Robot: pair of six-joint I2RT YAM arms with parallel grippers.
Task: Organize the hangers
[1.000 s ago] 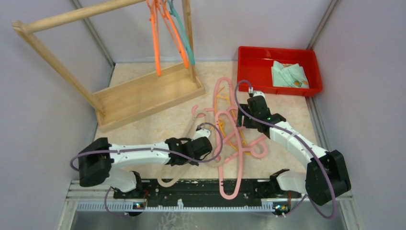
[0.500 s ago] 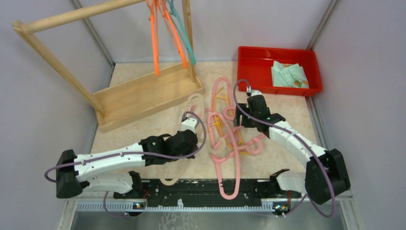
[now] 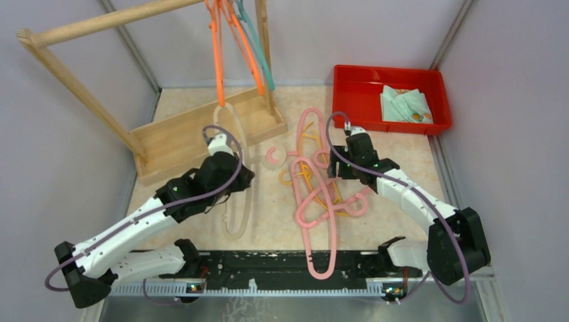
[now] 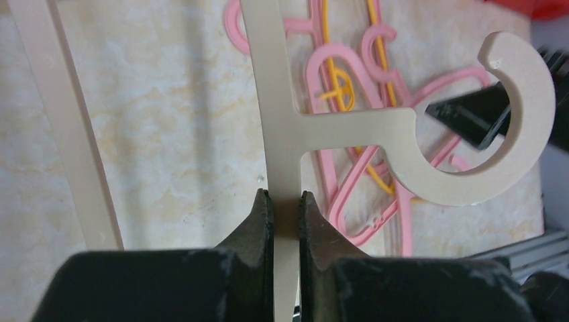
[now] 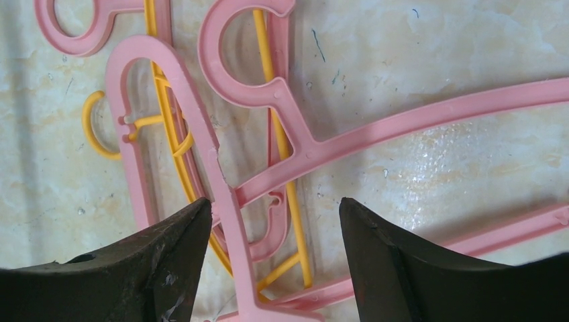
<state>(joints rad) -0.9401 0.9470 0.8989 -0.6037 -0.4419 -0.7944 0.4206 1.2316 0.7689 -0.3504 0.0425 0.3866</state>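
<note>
Hanger sorting.
Left jaws are pinching beige hanger [image 4: 335,127]; right jaws are gaping wide above pink hangers [image 5: 376,131].

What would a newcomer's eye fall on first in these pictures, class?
Most likely the tangle of pink hangers and yellow hangers in the middle of the table, with the right gripper open over it. Next comes the left gripper, which pinches a beige hanger just below its hook. It is near the wooden rack at the back left, where orange hangers hang.
</note>
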